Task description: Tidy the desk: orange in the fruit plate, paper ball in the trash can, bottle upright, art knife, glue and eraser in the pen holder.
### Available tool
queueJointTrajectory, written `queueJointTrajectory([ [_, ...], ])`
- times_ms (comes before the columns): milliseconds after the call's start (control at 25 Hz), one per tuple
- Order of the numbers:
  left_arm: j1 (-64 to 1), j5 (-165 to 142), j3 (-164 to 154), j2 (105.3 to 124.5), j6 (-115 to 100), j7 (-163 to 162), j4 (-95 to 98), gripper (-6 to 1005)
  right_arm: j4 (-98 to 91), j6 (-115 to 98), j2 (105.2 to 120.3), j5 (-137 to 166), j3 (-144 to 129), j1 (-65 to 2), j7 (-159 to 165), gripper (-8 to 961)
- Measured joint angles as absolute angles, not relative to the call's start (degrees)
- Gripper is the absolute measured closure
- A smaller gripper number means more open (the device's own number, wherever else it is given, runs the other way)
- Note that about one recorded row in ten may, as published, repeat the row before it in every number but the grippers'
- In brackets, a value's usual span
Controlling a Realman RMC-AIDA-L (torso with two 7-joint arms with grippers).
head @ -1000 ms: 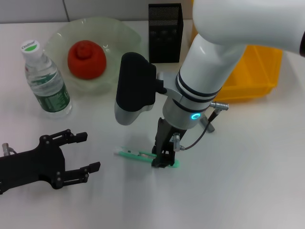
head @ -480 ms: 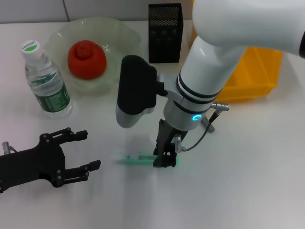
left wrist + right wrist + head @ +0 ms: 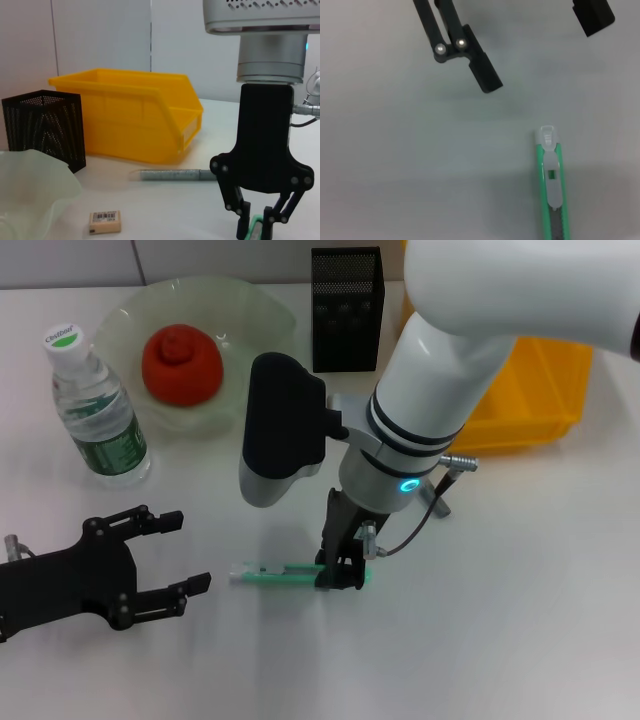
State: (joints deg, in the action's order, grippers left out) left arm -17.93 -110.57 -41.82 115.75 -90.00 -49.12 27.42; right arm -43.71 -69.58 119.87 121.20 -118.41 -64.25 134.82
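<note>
My right gripper (image 3: 340, 575) points down at the table's front middle, shut on the rear end of the green art knife (image 3: 285, 573). The knife's white tip points toward my left gripper (image 3: 185, 554), which rests open at the front left. The left wrist view shows the right gripper (image 3: 257, 231) pinching the knife (image 3: 255, 229); behind it lie the grey glue stick (image 3: 172, 174) and the eraser (image 3: 105, 222). The orange (image 3: 182, 363) sits in the fruit plate (image 3: 255, 310). The bottle (image 3: 95, 405) stands upright. The black mesh pen holder (image 3: 346, 310) is at the back. The paper ball is out of view.
A yellow bin (image 3: 540, 390) stands at the back right, beside the pen holder. My right arm's white body hides the table between the holder and the knife in the head view. The right wrist view shows the knife (image 3: 551, 185) and both of the left gripper's fingers (image 3: 480, 75).
The right gripper stayed in place on the knife; the knife swung from slanted to nearly level, its white tip now farther left. The left arm stayed put.
</note>
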Motion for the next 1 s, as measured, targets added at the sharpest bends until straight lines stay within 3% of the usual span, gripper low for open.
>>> queueJointTrajectory([
  [200, -17.7, -110.6, -41.2, 115.55, -90.0, -49.1, 27.4, 198, -46.9, -71.2, 119.50, 124.0, -114.0, -61.9, 134.0, 788],
  [1000, -16.5, -110.6, -37.4, 115.05, -92.3, -49.5, 27.3, 198, -60.8, -76.7, 119.28, 121.4, -87.2, -41.2, 112.5, 789],
])
